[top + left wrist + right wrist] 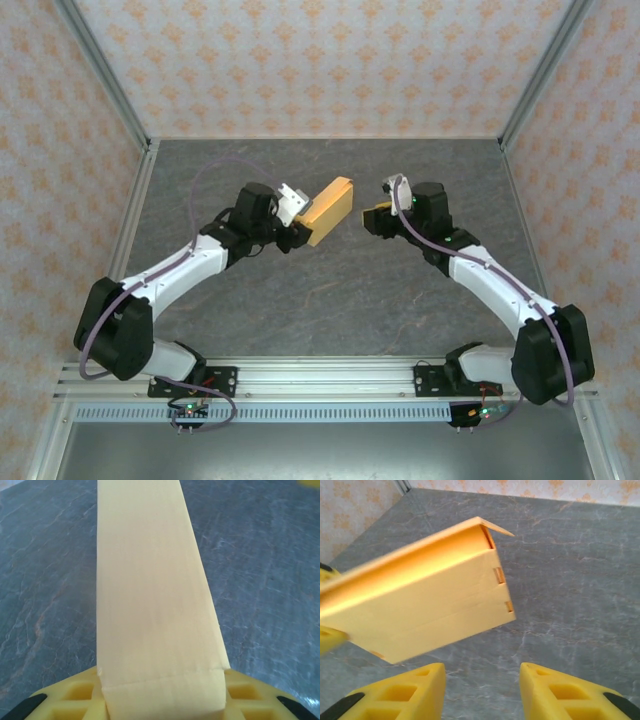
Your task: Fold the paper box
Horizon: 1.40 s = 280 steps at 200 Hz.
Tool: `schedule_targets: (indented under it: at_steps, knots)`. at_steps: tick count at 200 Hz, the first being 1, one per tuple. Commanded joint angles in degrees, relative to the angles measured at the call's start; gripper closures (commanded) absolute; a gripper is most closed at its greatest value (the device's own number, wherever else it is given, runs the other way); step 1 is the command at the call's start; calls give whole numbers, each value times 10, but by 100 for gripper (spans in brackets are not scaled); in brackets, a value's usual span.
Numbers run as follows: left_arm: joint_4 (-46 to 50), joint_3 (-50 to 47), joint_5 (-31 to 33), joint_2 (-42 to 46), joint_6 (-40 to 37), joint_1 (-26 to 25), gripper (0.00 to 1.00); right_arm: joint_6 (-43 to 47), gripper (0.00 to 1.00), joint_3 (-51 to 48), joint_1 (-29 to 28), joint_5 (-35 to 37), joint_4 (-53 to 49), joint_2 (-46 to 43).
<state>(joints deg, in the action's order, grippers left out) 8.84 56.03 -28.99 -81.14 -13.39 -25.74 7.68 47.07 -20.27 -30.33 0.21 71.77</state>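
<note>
We read no text, label, brand or number anywhere; paper box (330,210) faces plain, wallpaper (320,60) just a floral pattern.

My surface (330,300) is a dark grey, stone-look sheet with pale veins, spread across the middle of the frame. A ribbed aluminium rail (330,378) lies along its lower edge, left to right.

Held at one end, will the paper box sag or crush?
Probably light and fairly stiff: the paper box juts straight from the left fingers without drooping. Its thin walls suggest a hard squeeze could dent it.
</note>
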Motion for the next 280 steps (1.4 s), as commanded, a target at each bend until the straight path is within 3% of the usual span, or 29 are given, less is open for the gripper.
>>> schedule_targets:
  at_steps: [1, 51, 105, 157, 217, 280]
  knots:
    - [99, 38, -70, -3, -78, 9, 83, 74, 57, -28, 42, -75, 116, -14]
    - [194, 89, -130, -62, -217, 10, 79, 132, 57, -27, 58, -93, 74, -4]
    - [219, 140, -191, -119, -323, 36, 79, 215, 59, -107, 58, -84, 90, -80]
    - [255, 155, -222, -152, -429, 58, 76, 257, 60, -137, 58, -59, 113, -71]
    - [274, 170, -245, -180, -500, 74, 73, 316, 65, -156, 36, 4, 105, -43]
    - [286, 179, -257, -204, -527, 79, 72, 355, 65, -191, -7, 69, 155, -43]
